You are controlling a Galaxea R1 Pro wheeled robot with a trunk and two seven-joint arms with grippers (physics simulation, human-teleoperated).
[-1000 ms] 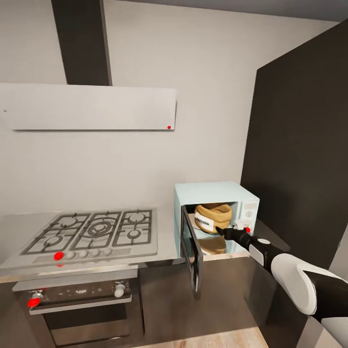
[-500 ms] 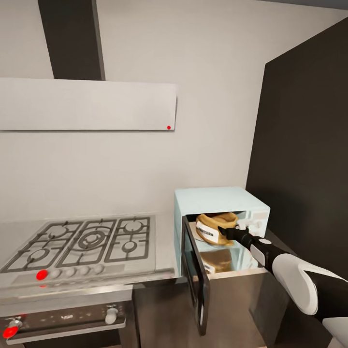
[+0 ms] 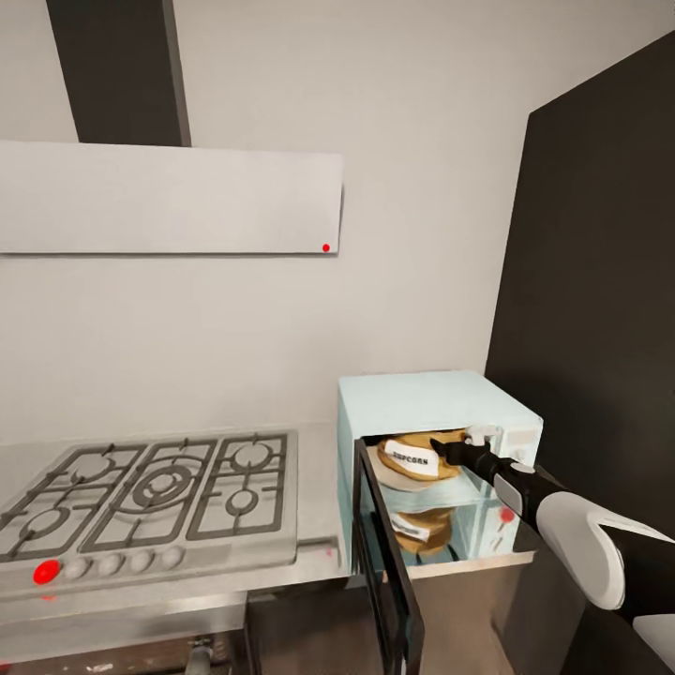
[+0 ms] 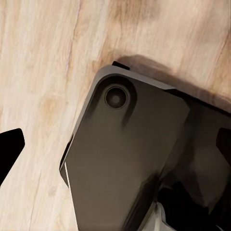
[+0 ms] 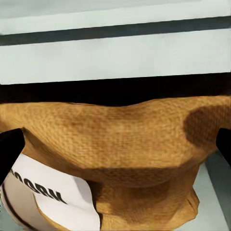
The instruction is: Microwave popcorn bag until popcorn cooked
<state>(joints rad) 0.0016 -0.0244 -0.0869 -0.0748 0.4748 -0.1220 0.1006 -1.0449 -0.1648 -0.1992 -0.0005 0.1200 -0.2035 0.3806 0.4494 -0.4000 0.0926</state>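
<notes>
A grey-walled kitchen with a glossy grey countertop [image 3: 319, 487] holds everything. The right gripper [image 3: 448, 452] reaches into the open cavity of the small mint-white microwave [image 3: 427, 408]; its dark fingertips [image 5: 10, 153] stand wide apart at either side of the tan-brown paper popcorn bag [image 5: 120, 154], not pinching it. The bag lies tilted inside the microwave on a pale round plate [image 3: 412, 487]; its white label [image 3: 411, 457] reads "POPCORN". The microwave's dark glass door [image 3: 384, 572] hangs open toward the robot. Left of the microwave lies a grated steel gas hob [image 3: 159, 497] with a red-lit knob; a flat white hood [image 3: 169, 199] hangs above. A dark cabinet [image 3: 591, 281] stands right of the microwave. The left gripper [image 4: 115, 144] hangs over pale wood floor [image 4: 43, 72], fingertips spread.
</notes>
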